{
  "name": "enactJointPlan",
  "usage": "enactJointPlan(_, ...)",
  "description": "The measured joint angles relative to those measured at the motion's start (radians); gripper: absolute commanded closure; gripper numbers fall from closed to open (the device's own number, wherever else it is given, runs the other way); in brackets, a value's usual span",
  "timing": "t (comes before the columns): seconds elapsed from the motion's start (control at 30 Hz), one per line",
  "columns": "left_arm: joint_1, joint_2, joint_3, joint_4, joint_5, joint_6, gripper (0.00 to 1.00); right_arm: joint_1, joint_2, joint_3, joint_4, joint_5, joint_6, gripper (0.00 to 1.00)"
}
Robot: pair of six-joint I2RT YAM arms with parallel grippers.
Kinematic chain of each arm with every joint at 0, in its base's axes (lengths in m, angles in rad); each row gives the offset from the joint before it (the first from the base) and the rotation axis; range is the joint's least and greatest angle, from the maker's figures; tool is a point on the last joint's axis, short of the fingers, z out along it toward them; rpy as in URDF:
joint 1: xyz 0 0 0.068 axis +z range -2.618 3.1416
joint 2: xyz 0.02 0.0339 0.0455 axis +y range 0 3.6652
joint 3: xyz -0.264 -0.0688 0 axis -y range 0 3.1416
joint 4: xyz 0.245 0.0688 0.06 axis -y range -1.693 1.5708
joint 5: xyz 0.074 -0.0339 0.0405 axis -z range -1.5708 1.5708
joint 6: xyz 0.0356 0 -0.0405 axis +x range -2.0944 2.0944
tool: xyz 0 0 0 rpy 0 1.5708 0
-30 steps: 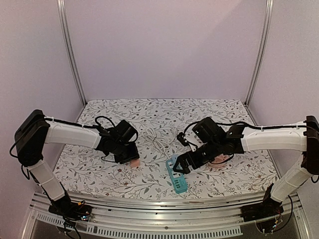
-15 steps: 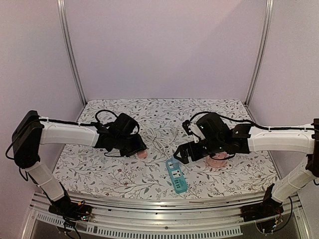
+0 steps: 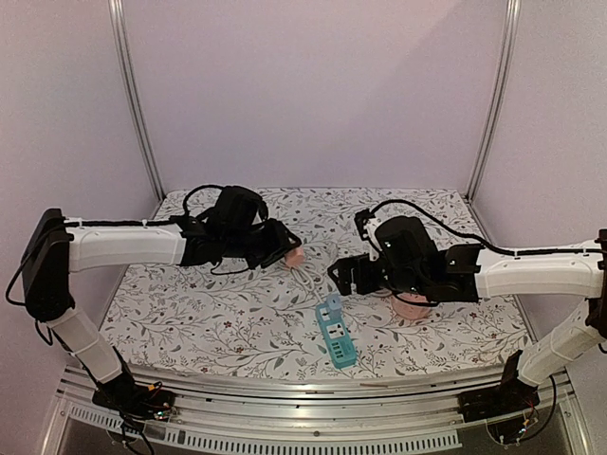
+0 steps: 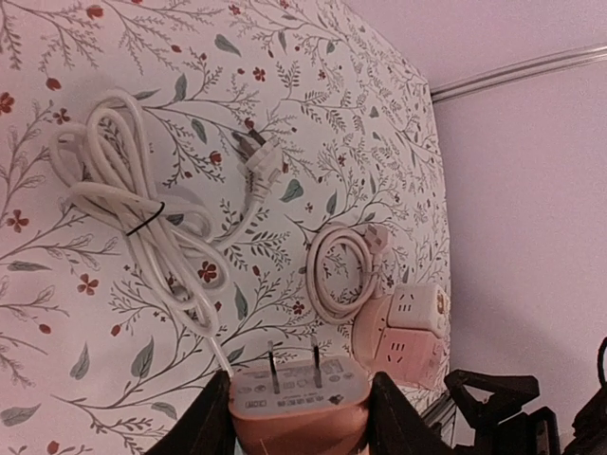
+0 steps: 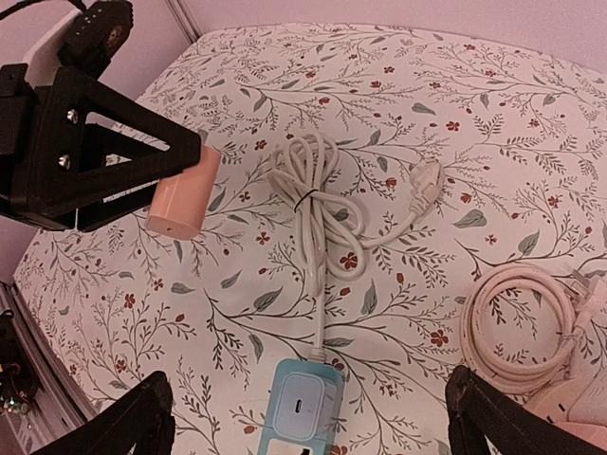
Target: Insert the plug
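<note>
Pink plug [image 4: 299,391] sat clamped in the left gripper [image 4: 300,428], seemingly mid-carry, the right gripper [image 3: 345,278] gaping over the near blue strip [image 3: 337,341]; next, its prongs likely needed aligning with a socket

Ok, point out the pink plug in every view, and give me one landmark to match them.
Top external: pink plug left of centre, at the tip of the left gripper.
Left wrist: bottom centre, prongs pointing up the picture, clamped between the fingers.
Right wrist: upper left, sticking out of the left gripper.
Shared landmark: the bundled white cable.
</note>
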Motion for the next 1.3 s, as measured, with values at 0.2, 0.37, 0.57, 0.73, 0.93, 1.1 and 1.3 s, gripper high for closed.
enactJointPlan(0.2, 0.000, 0.000, 0.043, 0.083, 0.041, -0.045, 1.00, 0.019, 0.000, -0.008, 0.113, 0.049, 0.006, 0.01)
enactJointPlan(0.37, 0.000, 0.000, 0.048, 0.128, 0.060, -0.092, 1.00, 0.045, 0.002, -0.008, 0.204, 0.094, 0.005, 0.01)
enactJointPlan(0.57, 0.000, 0.000, 0.048, 0.188, 0.087, -0.142, 1.00, 0.066, 0.042, -0.008, 0.306, 0.138, 0.004, 0.02)
enactJointPlan(0.73, 0.000, 0.000, 0.039, 0.261, 0.112, -0.188, 1.00, 0.072, 0.099, -0.008, 0.420, 0.170, 0.003, 0.05)
enactJointPlan(0.93, 0.000, -0.011, 0.009, 0.311, 0.114, -0.226, 1.00, 0.076, 0.159, -0.008, 0.556, 0.189, -0.023, 0.09)
enactJointPlan(1.1, 0.000, -0.047, -0.019, 0.333, 0.110, -0.244, 1.00, 0.077, 0.184, -0.008, 0.655, 0.197, -0.048, 0.14)
enactJointPlan(1.3, 0.000, -0.071, -0.034, 0.366, 0.106, -0.253, 1.00, 0.083, 0.227, 0.012, 0.730, 0.201, -0.061, 0.18)
